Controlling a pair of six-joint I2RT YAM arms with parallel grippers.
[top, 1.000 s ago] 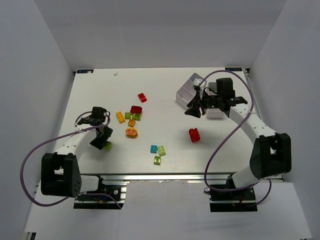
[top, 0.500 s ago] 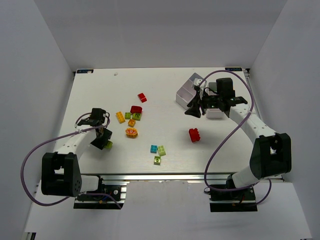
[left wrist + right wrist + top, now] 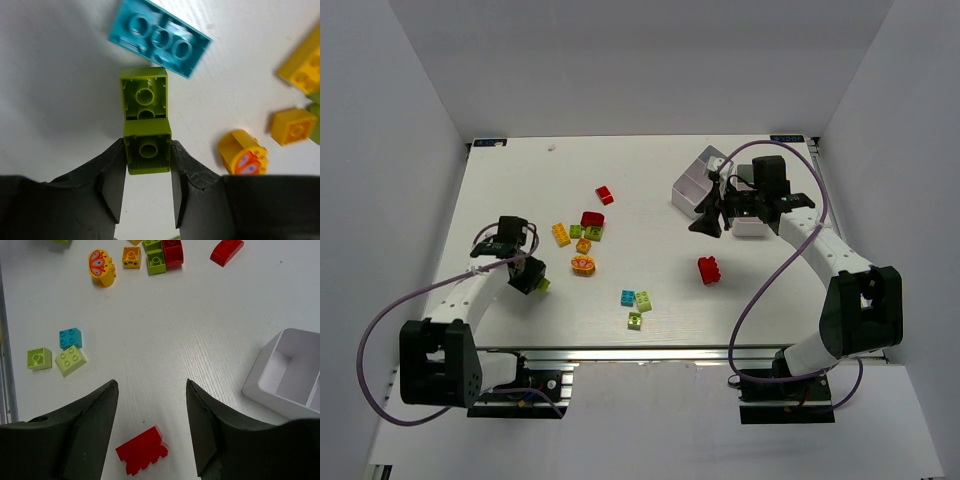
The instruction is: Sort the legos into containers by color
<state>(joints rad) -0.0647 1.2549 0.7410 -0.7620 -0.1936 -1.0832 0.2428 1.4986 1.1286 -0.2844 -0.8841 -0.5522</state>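
Observation:
My left gripper (image 3: 147, 150) (image 3: 528, 274) is shut on a lime brick (image 3: 147, 152) (image 3: 541, 284), one finger flat against each side, low over the table's left part. A cyan brick lies just beyond it. My right gripper (image 3: 151, 382) (image 3: 708, 218) hangs open and holds nothing, beside the white containers (image 3: 695, 184) (image 3: 287, 375). A red brick (image 3: 141, 450) (image 3: 709, 269) lies on the table below it. Loose legos sit mid-table: a yellow round piece (image 3: 583, 264) (image 3: 242, 157), a dark red brick (image 3: 592, 218) and a small red one (image 3: 605, 195).
A cyan brick (image 3: 628, 297) and two lime bricks (image 3: 643, 300) (image 3: 635, 320) lie near the front edge. A yellow brick (image 3: 561, 234), a green one (image 3: 593, 233) and an orange one (image 3: 583, 246) cluster by the dark red brick. White walls enclose the table.
The left gripper's jaws have closed onto the lime brick and its wrist has shifted slightly. The right arm and the other bricks have not visibly moved.

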